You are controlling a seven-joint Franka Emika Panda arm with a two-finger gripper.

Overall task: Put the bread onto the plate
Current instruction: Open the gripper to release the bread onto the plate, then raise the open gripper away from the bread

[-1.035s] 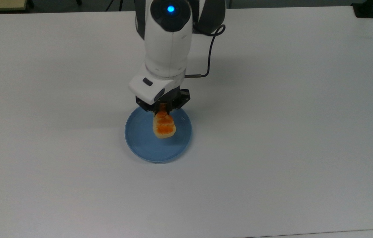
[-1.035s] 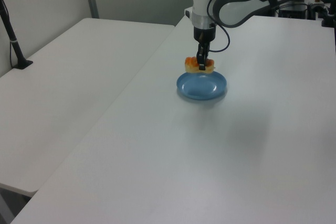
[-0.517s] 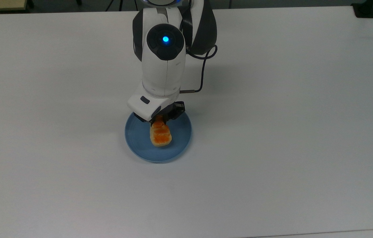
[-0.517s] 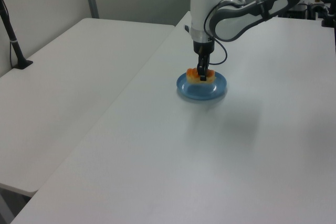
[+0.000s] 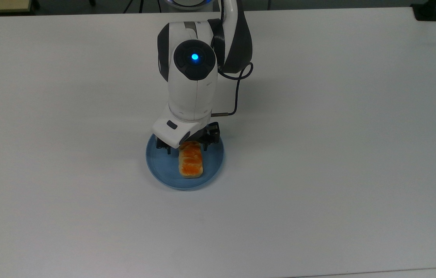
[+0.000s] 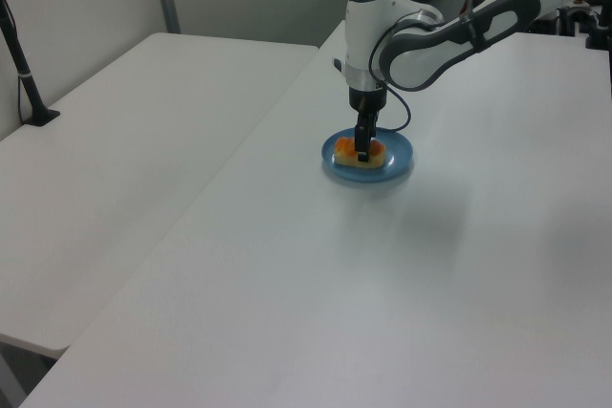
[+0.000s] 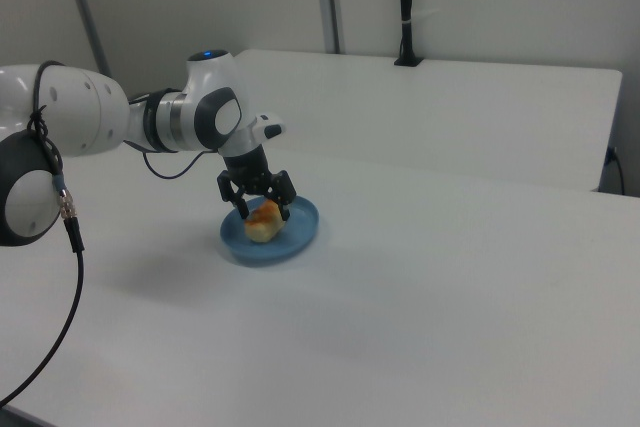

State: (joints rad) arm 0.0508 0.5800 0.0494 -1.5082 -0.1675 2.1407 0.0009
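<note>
One loaf of bread (image 5: 191, 160) lies flat on the plate (image 5: 160, 164); the end effector (image 5: 186, 146) straddles its far end, fingers spread and gripping nothing. Only withdrawal remains.

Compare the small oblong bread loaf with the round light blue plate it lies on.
The oblong cream loaf with a glossy orange-brown top is far smaller than the round, shallow light blue plastic plate. The loaf is segmented and two-toned, the plate smooth and plain. Both sit low on the white table.
</note>
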